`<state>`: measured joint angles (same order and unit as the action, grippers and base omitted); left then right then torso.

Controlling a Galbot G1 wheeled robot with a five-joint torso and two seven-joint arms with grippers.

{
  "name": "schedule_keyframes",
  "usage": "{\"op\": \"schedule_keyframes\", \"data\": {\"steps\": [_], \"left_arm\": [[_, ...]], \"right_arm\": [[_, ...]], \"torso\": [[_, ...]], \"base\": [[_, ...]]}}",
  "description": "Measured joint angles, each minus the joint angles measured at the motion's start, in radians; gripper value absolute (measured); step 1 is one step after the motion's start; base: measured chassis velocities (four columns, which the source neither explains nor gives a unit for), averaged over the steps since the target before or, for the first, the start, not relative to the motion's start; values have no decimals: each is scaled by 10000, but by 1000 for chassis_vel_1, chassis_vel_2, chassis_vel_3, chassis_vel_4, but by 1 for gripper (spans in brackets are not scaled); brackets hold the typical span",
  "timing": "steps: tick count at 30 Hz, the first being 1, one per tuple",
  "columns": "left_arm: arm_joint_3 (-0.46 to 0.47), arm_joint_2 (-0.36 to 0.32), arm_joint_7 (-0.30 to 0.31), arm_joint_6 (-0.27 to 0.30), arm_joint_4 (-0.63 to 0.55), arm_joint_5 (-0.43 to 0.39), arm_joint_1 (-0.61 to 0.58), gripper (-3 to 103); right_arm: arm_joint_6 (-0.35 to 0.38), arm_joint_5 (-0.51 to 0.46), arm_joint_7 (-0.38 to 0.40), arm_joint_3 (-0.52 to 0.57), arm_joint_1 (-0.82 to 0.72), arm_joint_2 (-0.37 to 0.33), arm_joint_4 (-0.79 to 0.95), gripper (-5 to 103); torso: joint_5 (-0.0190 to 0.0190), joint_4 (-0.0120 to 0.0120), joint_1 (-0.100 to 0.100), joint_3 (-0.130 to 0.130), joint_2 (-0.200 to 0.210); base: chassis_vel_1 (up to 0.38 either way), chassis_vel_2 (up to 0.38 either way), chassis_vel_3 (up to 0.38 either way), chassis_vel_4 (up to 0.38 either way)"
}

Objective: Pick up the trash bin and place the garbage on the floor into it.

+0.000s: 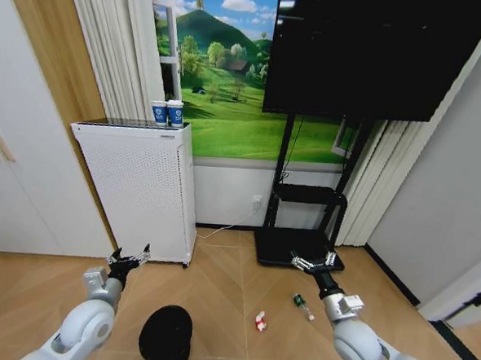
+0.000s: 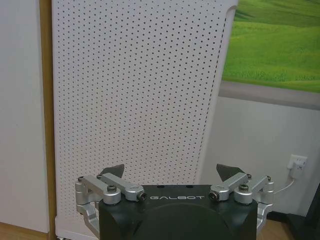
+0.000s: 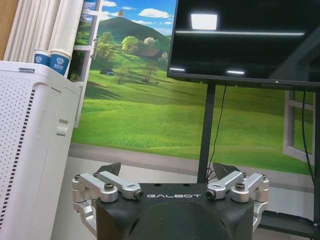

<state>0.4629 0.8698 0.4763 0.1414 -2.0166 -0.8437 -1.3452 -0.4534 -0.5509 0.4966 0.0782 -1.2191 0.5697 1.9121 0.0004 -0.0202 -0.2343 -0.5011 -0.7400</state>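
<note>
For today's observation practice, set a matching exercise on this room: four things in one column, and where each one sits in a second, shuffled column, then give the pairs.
Things
1. trash bin
2. paper cups
3. green bottle
4. red-and-white wrapper

Places
A. on top of the white perforated cabinet
B. on the floor nearest the right gripper
C. on the floor beside the left arm
D. on the floor between bin and bottle

Pairs: 1-C, 2-A, 3-B, 4-D
</note>
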Motion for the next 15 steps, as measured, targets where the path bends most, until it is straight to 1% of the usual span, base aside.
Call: {"op": "schedule_keyframes", "data": {"steps": [2, 6, 9, 12, 15], "left_arm": [[-12, 4, -11, -1, 32, 29, 2, 100], [-15, 2, -142, -52, 76, 41, -11, 100], [-6, -4, -231, -100, 110, -69, -64, 100], [30, -11, -167, 73, 114, -170, -127, 100], [36, -12, -133, 105, 140, -193, -134, 100]], "right_arm": [[-53, 0, 0, 9, -9, 7, -30, 100], [-186, 19, -51, 46, -60, -5, -111, 100], [-303, 54, -104, 64, -110, -7, -166, 100], [-371, 77, -146, 63, -127, 0, -196, 100], [-397, 72, -163, 23, -65, 4, -225, 100]], "torso": [[-8, -3, 3, 1, -1], [-2, -4, 12, 5, -2], [-6, -3, 15, 6, -3], [-3, -1, 16, 7, -3], [-4, -3, 47, 41, 64]], "base": [[-47, 79, 5, -16], [-6, 13, -8, -7], [40, -28, -27, 35], [37, -15, -12, 32], [0, 0, 0, 0]]}}
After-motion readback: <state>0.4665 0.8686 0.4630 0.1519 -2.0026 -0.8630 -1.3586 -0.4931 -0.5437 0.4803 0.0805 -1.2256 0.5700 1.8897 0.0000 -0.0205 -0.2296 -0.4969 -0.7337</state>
